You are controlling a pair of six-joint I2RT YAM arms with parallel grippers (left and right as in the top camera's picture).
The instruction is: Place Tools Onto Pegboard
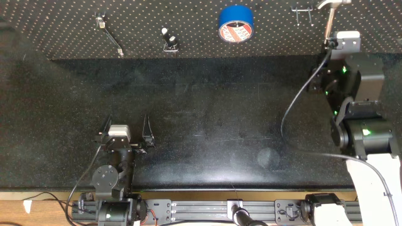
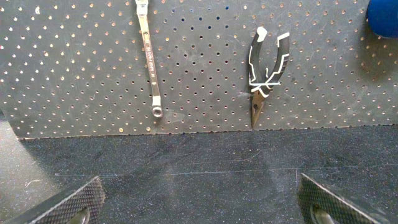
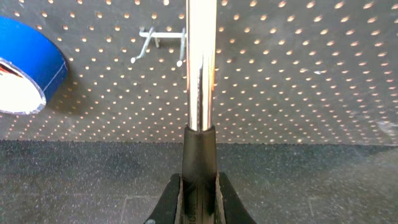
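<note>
1. Right gripper: clenched on the black grip of the hammer. The chrome shaft runs straight out from between the fingers toward the pegboard.
2. Hammer position: at the right end of the board in the top view, with its head at the upper edge of that view. The shaft is just beside a two-prong wire hook (I cannot tell whether the hammer touches the hook or the board).
3. Left gripper: released, fingers spread wide with nothing between them. It is held well above the black mat, near its own arm's base and well apart from the board.
4. Hanging on the board, left to right in the top view: wrench; pliers, handles up and nose down; roll of blue tape.
5. The wrench and pliers hang apart from each other. The tape is between the pliers and the hook.
6. The wrench hangs slightly tilted, with its lower ring end near the bottom edge of the board.
</note>
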